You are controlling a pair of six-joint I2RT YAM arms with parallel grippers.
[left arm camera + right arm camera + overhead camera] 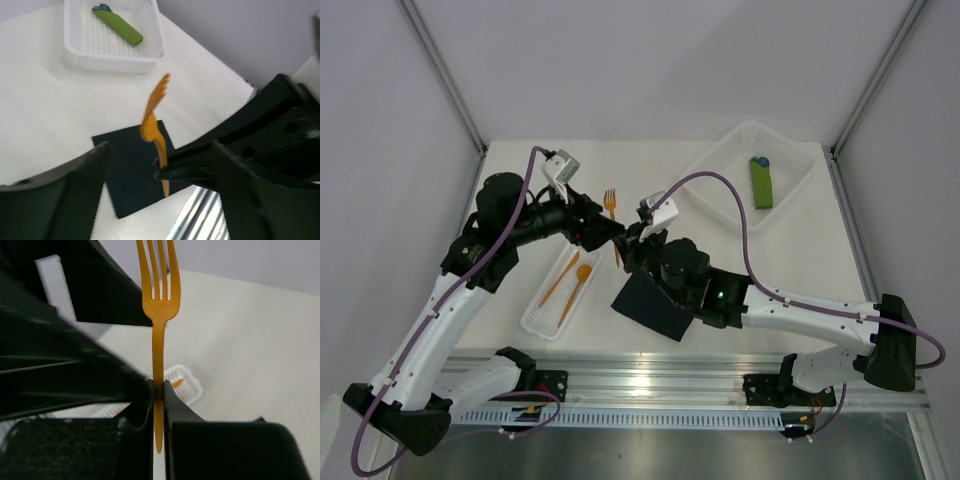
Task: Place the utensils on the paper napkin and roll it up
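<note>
My right gripper (pixel 628 240) is shut on the handle of an orange fork (pixel 611 204) and holds it in the air, tines up; in the right wrist view the fork (pixel 159 290) is clamped between its fingers (pixel 170 405). My left gripper (pixel 605 232) is open, its fingers (pixel 75 195) spread on either side of the fork (pixel 156 100) without touching it. The black paper napkin (pixel 655 305) lies flat on the table below, also in the left wrist view (pixel 130 170). Two more orange utensils (pixel 570 280), one a spoon, lie in a white tray (pixel 545 320).
A clear bin (pixel 720 170) at the back right holds a green rolled bundle (pixel 761 182) with a blue tip; it also shows in the left wrist view (pixel 120 26). A metal rail (pixel 700 375) runs along the table's near edge.
</note>
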